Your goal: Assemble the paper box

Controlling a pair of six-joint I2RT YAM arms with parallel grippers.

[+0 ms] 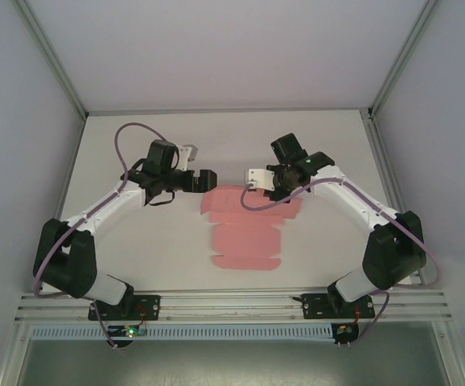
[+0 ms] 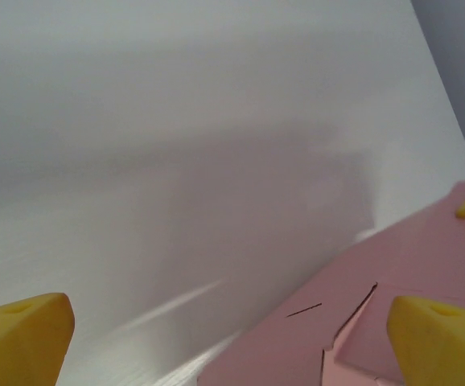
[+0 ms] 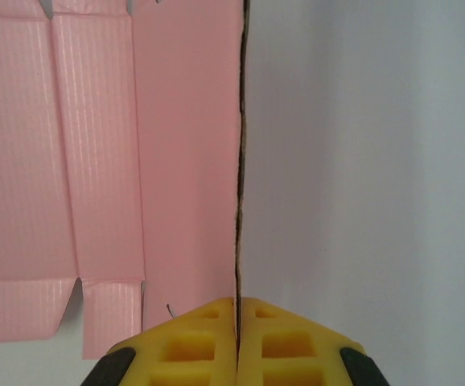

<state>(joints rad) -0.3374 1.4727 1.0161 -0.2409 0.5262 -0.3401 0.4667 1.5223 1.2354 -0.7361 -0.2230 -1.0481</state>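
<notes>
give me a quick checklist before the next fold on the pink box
1. Right gripper clamped on the box edge: ok, fingers shut on it.
2. Left gripper open: ok, fingers wide apart.
3. Left gripper lined up on the box: not ok, mostly bare table between its fingers, with pink card by one finger.
4. Rest of the box flat on the table: not ok, part of it is lifted with the gripped edge.
5. Gripped panel bending along its crease: cannot tell.
</notes>
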